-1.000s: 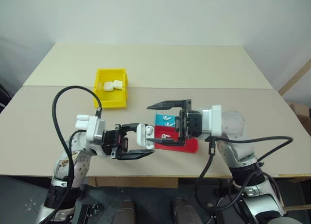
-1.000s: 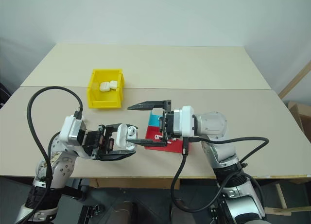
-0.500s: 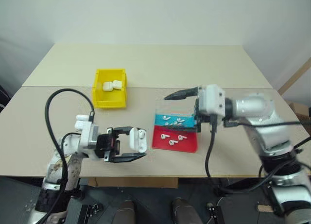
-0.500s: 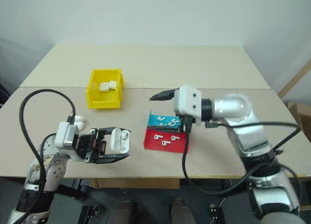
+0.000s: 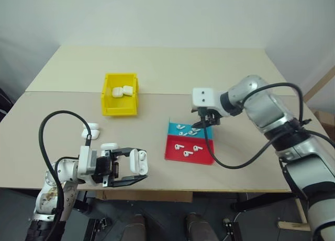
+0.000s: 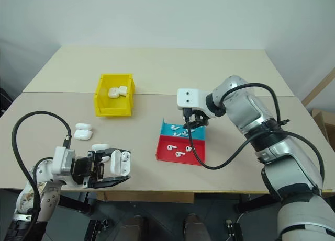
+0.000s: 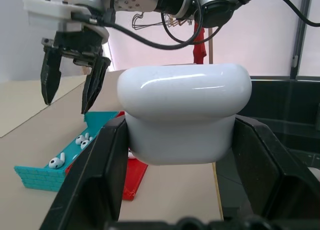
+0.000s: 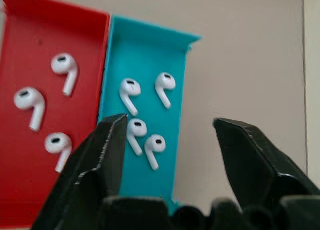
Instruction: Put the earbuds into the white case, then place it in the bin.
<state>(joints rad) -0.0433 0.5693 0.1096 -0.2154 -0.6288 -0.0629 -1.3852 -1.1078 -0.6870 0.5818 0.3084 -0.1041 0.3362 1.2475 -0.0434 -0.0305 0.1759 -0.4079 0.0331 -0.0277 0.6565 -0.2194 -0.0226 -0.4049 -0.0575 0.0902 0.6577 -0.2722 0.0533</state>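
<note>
Head view: my left gripper (image 5: 137, 165) clamps a white case (image 5: 140, 161), while my right gripper (image 5: 200, 123), fingers apart, hangs over the blue tray (image 5: 176, 127).

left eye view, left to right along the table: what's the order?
Loose white cases → left tool holding a white case → red tray → right tool over the blue tray.

left tool (image 5: 137, 166) clamped, right tool (image 5: 201, 125) parted
</note>
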